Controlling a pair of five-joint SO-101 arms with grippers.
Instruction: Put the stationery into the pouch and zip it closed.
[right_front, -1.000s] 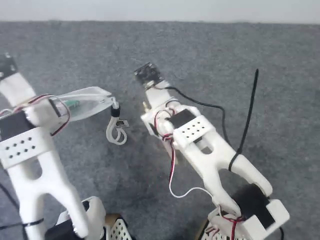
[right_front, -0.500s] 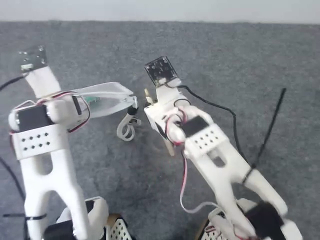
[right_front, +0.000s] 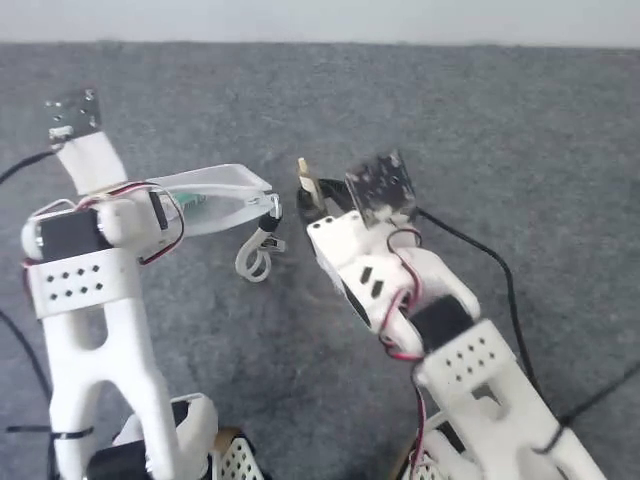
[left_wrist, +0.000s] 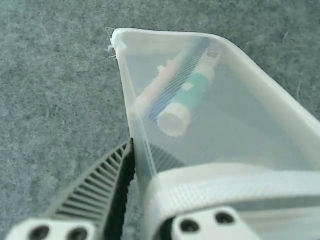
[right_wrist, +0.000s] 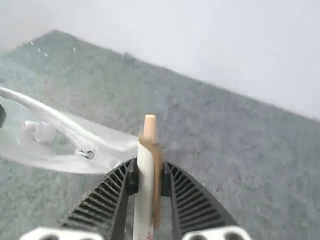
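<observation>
Holding translucent pouch (left_wrist: 235, 125): left gripper (left_wrist: 137, 150), clamped; holding pen (right_wrist: 148, 145): right gripper (right_wrist: 148, 172), clamped, near pouch

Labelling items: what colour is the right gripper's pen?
The pen is white, tan-tipped; best in right wrist view.

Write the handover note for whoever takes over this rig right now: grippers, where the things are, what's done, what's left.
Left gripper: shut on one end of the clear pouch, holding it out over the grey carpet.
Right gripper: shut on a white pen, tip up, just beside the pouch's far end, where the white loop hangs.
Done: a teal-and-white stick and a striped pen lie inside the pouch.
Left: get the white pen into the pouch, then zip it closed. I cannot tell how far the zip stands open.
</observation>
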